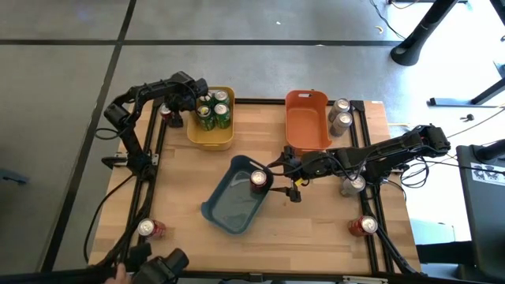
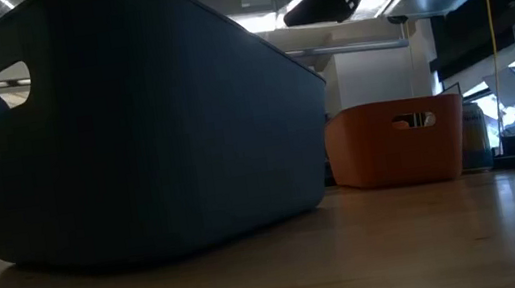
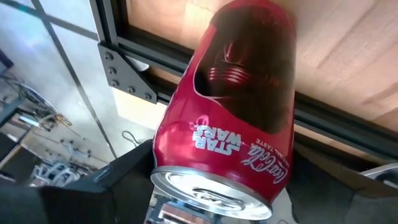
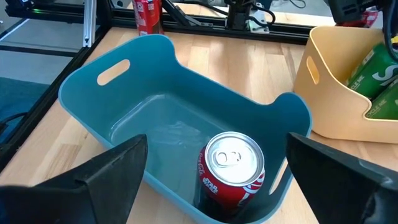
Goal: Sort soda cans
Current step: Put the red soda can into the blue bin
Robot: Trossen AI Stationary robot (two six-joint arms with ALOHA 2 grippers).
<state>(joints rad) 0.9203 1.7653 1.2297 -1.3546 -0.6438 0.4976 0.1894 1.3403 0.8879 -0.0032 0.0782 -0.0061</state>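
In the left wrist view a red soda can [image 3: 236, 106] fills the picture, and my left gripper [image 3: 217, 190] is shut on it. The high view places that gripper [image 1: 169, 113] at the table's far left edge, beside the yellow bin [image 1: 210, 136]. My right gripper [image 4: 217, 180] is open over the blue bin [image 4: 143, 124], one finger on either side of a second red can [image 4: 231, 171] without touching it. That can [image 1: 259, 181] stands upright on the floor of the blue bin [image 1: 233, 207], at its end nearest my right gripper [image 1: 274, 178]. My left gripper has the red can between its two fingers, on the side wall near the silver top end [image 3: 177, 165]. The can is tilted, its top toward the wrist. It is over the black frame rail [image 3: 134, 46] at the table's edge; whether it rests on anything, I cannot tell.
Several green cans [image 1: 214, 110] stand in the yellow bin. The orange bin [image 1: 306, 120] has two silver cans [image 1: 340, 115] beside it. Another silver can [image 1: 353, 184] and red cans [image 1: 364, 226] [image 1: 150, 229] sit at the table's sides. In the low view the blue bin [image 2: 135, 131] is large.
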